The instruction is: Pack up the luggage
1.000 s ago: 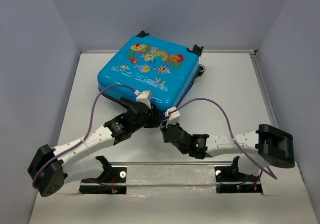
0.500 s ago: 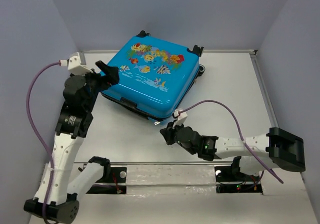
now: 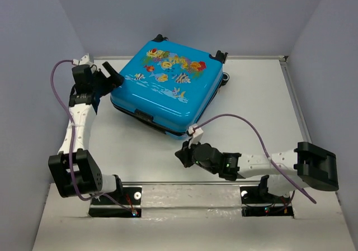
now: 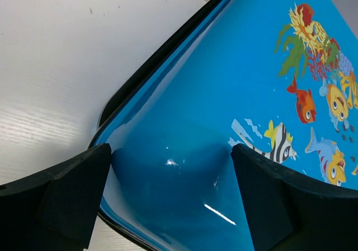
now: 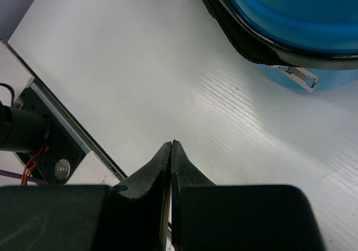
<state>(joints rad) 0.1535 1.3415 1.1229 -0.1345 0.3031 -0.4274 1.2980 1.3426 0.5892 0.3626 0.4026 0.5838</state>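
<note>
The luggage is a bright-blue hard-shell suitcase with fish and coral print, lying closed and flat at the back middle of the table. My left gripper is open at its left corner, jaws spread wide on either side of the rounded blue corner. My right gripper is shut and empty, low over the table in front of the suitcase. In the right wrist view the black zipper band and a metal zipper pull show at the suitcase's near edge.
White table with raised side edges. A metal mounting rail with both arm bases runs along the near edge. Grey walls enclose the back and sides.
My left arm swung from the suitcase's near edge out to its left corner, jaws open. My right gripper drew back slightly from the near edge toward the front.
</note>
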